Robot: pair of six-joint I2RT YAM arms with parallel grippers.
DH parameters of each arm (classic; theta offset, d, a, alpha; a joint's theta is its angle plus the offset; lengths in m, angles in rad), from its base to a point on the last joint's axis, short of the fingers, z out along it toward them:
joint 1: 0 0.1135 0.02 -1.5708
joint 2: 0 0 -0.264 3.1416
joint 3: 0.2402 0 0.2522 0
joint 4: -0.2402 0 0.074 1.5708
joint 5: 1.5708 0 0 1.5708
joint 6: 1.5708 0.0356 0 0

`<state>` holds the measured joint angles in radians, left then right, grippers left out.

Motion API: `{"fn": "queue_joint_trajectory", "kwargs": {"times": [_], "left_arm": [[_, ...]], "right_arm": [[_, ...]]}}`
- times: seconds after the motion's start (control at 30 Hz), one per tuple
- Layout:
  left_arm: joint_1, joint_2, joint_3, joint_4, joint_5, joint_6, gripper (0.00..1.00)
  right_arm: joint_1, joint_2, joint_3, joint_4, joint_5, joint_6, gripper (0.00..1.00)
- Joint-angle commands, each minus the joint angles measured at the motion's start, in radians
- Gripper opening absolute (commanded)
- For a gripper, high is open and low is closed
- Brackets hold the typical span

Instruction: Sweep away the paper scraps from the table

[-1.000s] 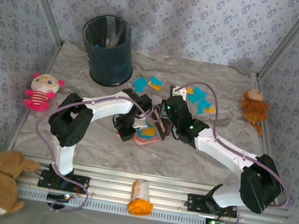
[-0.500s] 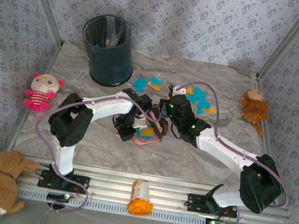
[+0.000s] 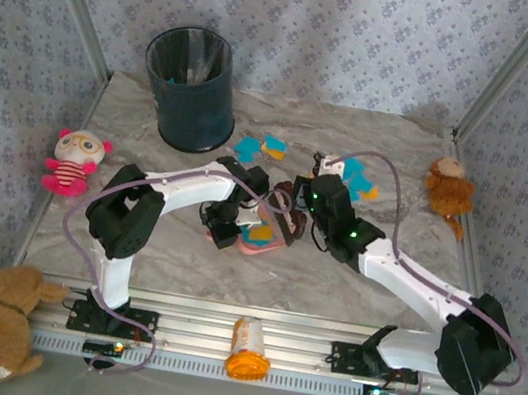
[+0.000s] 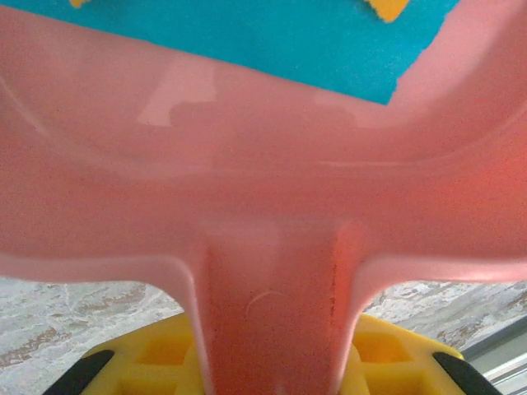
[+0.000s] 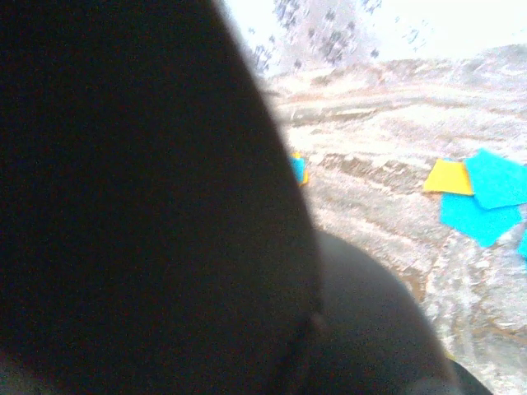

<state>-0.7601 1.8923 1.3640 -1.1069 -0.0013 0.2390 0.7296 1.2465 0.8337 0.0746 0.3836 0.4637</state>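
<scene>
Turquoise and orange-yellow paper scraps [image 3: 263,145] lie on the marble table [image 3: 134,247] behind the arms, with more to the right [image 3: 354,175]. My left gripper [image 3: 228,226] is shut on the handle of the pink dustpan [image 3: 261,239]. In the left wrist view the yellow fingers [image 4: 148,358] clamp that handle [image 4: 272,304], and a turquoise scrap [image 4: 247,37] lies in the pan. My right gripper [image 3: 298,211] is shut on a dark brush [image 3: 286,213] at the pan's right edge. The brush [image 5: 148,206] blocks most of the right wrist view, with scraps [image 5: 482,197] beyond it.
A dark bin [image 3: 191,89] stands at the back left. A pink doll [image 3: 72,161] sits at the left edge and a lion toy [image 3: 447,193] at the right. A brown bear [image 3: 0,321] and an orange bottle [image 3: 249,349] lie by the front rail.
The right arm has swung to the right, carrying its wrist and brush slightly right along the pan's edge. The left arm and dustpan have stayed put.
</scene>
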Motion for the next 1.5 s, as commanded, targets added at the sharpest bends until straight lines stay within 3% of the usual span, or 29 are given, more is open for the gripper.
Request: {"fn": "queue_joint_trajectory", "kwargs": {"times": [0.0,0.3,0.6,0.87,1.17,1.47], "left_arm": [[-0.009,-0.031,-0.009,0.007,-0.012,0.006,0.0],[0.005,-0.116,-0.004,0.067,-0.006,-0.011,0.0],[0.048,-0.222,0.012,0.162,0.084,-0.039,0.0],[0.135,-0.211,0.147,0.132,0.272,-0.088,0.0],[0.24,-0.215,0.279,0.133,0.385,-0.139,0.0],[0.288,-0.199,0.409,0.103,0.39,-0.165,0.0]], "right_arm": [[-0.015,-0.081,-0.009,-0.032,0.099,0.012,0.0],[-0.113,-0.211,-0.051,-0.15,0.115,-0.02,0.0],[-0.198,-0.294,-0.086,-0.214,0.074,-0.029,0.0],[-0.215,-0.305,-0.103,-0.207,0.043,-0.035,0.0],[-0.222,-0.298,-0.104,-0.208,0.019,-0.035,0.0],[-0.226,-0.284,-0.105,-0.198,0.009,-0.03,0.0]]}}
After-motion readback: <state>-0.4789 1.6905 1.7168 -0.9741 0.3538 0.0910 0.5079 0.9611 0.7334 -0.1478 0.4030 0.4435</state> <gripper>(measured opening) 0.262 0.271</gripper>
